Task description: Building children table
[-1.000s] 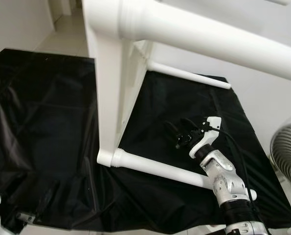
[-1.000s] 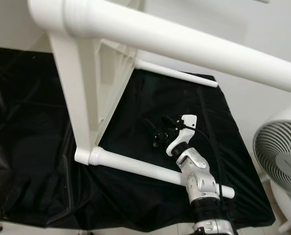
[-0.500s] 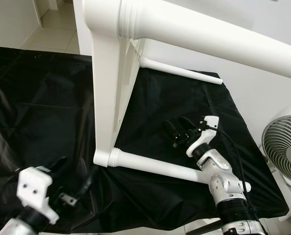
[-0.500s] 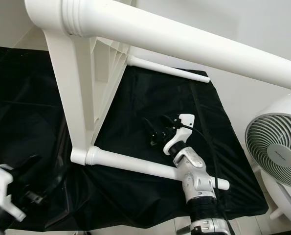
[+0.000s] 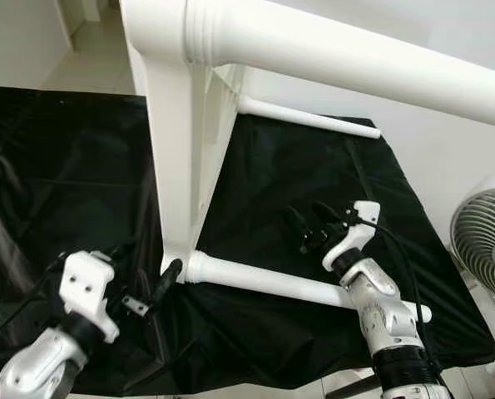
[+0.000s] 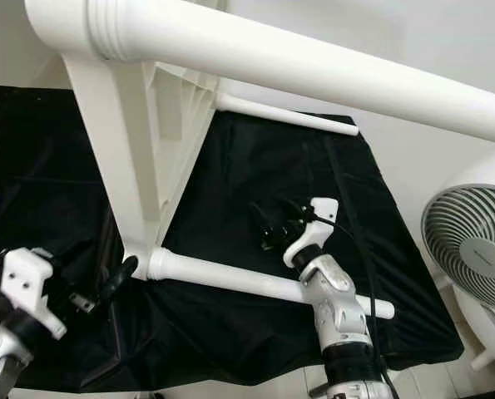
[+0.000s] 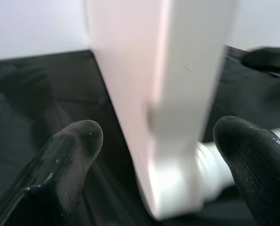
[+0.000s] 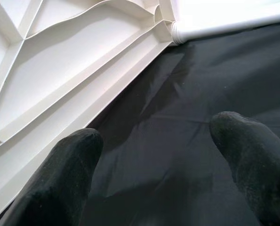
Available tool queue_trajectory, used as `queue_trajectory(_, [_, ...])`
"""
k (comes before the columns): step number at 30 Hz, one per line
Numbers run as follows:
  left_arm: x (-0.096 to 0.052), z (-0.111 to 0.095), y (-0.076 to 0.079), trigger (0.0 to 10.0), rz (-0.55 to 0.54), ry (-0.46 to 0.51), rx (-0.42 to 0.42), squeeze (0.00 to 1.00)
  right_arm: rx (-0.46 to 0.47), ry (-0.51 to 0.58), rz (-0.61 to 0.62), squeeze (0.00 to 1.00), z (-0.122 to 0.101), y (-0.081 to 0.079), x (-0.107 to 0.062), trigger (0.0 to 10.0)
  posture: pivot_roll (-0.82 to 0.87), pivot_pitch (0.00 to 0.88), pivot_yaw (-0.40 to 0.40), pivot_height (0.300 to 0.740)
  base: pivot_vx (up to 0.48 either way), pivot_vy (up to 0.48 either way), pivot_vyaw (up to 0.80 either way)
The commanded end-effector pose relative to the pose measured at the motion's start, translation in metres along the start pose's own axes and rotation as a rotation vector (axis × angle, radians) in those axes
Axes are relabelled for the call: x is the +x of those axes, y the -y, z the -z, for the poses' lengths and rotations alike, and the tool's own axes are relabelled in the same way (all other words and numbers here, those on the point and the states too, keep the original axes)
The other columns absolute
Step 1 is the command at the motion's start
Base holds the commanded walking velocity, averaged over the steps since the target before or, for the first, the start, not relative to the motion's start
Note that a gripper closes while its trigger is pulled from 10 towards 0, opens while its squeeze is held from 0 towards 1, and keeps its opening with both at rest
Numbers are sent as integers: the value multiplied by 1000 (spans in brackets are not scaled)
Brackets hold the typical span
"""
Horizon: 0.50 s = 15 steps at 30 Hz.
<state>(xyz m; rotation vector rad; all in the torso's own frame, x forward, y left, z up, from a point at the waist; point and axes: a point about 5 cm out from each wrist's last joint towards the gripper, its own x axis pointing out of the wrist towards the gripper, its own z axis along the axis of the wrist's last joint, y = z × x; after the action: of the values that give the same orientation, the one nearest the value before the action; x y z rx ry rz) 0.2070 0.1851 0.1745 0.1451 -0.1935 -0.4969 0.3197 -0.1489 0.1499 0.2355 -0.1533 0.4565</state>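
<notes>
Left pincer (image 7: 151,155) wide, straddling table (image 7: 168,94).

White plastic children's table (image 5: 180,158) lying on its side: top corner and long upper leg (image 5: 355,66) cut off by frame edges. White round fan (image 6: 472,249) cut at right edge. Left wrist view table edge (image 7: 177,94) motion-blurred.

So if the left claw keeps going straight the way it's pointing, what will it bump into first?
Most likely the white table on its side. The left claw is open and points at the table's bottom corner, where the leg joins it.
</notes>
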Motion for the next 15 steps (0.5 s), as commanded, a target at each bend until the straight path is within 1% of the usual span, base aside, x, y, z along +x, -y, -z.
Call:
queue_trajectory(1, [0, 6, 1, 10000, -11, -31, -16, 0, -12, 14, 26, 0, -2, 5, -5, 10000, 150, 123, -53, 740, 0, 0, 0])
queue_trajectory(3, [3, 6, 0, 10000, -16, -30, -16, 0, -13, 15, 32, 0, -2, 5, -5, 10000, 147, 120, -50, 740, 0, 0, 0])
queue_trajectory(5, [12, 6, 1, 10000, -11, -14, -22, 0, -13, 16, 39, 0, -2, 5, -6, 10000, 142, 117, -47, 740, 0, 0, 0])
queue_trajectory(6, [12, 6, 1, 10000, -11, -14, -22, 0, -13, 16, 39, 0, -2, 5, -6, 10000, 142, 117, -47, 740, 0, 0, 0])
queue_trajectory(7, [19, 5, 3, 10000, 8, 5, -34, 0, -14, 15, 41, 0, -1, 4, -7, 10000, 142, 117, -47, 740, 0, 0, 0])
queue_trajectory(10, [22, 4, 6, 10000, 29, 16, -30, 0, -16, 15, 41, 0, -1, 4, -7, 10000, 142, 117, -47, 740, 0, 0, 0])
queue_trajectory(11, [23, 4, 8, 10000, 40, 15, -40, 0, -18, 14, 41, 0, -2, 5, -7, 10000, 135, 109, -52, 740, 0, 0, 0])
queue_trajectory(13, [23, 4, 8, 10000, 40, 15, -40, 0, -18, 14, 41, 0, -2, 5, -7, 10000, 135, 109, -52, 740, 0, 0, 0])
queue_trajectory(15, [27, 5, 11, 10000, 48, 14, -48, 0, -21, 12, 40, 0, -2, 5, -6, 10000, 134, 107, -53, 740, 0, 0, 0])
